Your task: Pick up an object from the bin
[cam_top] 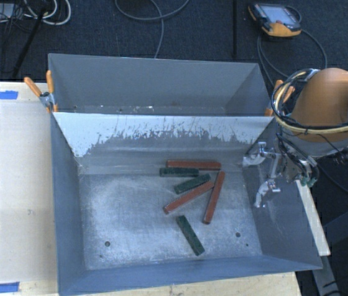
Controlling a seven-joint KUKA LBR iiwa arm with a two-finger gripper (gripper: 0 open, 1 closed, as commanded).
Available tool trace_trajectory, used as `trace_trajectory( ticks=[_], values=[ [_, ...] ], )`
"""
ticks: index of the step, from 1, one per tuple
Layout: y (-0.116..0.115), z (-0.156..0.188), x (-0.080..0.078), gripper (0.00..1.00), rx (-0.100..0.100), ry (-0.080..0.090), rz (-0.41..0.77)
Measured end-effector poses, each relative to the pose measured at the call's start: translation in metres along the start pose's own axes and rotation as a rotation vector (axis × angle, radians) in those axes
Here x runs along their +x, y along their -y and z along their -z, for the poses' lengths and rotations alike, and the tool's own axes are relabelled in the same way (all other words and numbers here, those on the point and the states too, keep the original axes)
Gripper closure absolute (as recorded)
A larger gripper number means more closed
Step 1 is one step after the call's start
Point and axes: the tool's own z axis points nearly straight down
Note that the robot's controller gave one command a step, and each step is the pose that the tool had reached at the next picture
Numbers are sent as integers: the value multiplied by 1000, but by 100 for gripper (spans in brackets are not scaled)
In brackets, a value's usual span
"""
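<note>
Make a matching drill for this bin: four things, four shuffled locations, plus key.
Things:
1. level red-brown flat bar
2. steep red-brown flat bar
3. dark green flat bar apart from the pile
4. tool

Places:
A. nearest the front wall of the grey metal bin
B. over the bin's right slope
C. pile's far edge, toward the back wall
D. pile's right edge, closest to the tool

Pairs: 1-C, 2-D, 3-A, 4-B

One camera looks down on the grey bin (131,221) from above, tilted slightly to one side. The arm (321,100) reaches in from the right.
</note>
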Motion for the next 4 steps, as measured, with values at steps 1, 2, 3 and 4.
trace_trajectory(
  ticks=[1, 2, 3, 4],
  values=[
    [0, 0, 0, 0, 0, 0, 0],
    [-58, -88, -16, 100, 3, 18, 34],
    [-58, -88, -16, 100, 3, 18, 34],
    [-55, 91, 7, 100, 1, 10, 92]
  ],
)
